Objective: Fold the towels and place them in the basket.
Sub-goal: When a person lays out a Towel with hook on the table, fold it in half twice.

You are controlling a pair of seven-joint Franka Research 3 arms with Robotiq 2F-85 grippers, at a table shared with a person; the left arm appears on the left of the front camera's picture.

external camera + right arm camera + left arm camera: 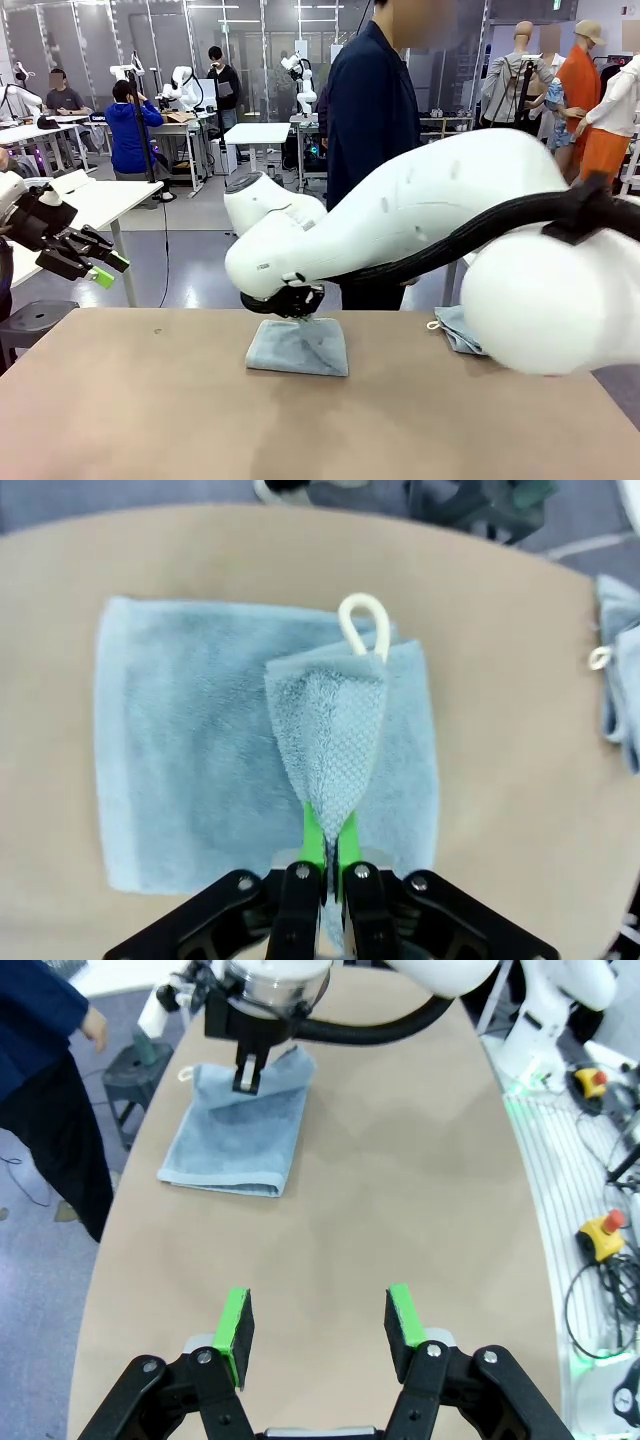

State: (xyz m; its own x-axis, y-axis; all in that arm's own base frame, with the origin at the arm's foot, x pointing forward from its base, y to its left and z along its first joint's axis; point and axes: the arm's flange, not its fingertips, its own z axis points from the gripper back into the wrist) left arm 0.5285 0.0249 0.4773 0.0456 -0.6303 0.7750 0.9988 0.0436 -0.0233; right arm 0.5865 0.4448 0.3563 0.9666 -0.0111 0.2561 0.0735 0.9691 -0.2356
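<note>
Evidently mid-fold, the right hand (pixel 328 855) is clamped on a corner of the towel (pixel 298 347) lying on the desk (pixel 150 420), lifting it to carry across, while the left hand (pixel 320 1325) waits aside, fingers apart.

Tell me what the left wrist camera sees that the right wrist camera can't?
The left wrist view has the left gripper open above bare table, and a person's sleeve. The right wrist view has the right gripper shut on a towel corner by its white loop, plus a second towel. Both share that pinched towel.
</note>
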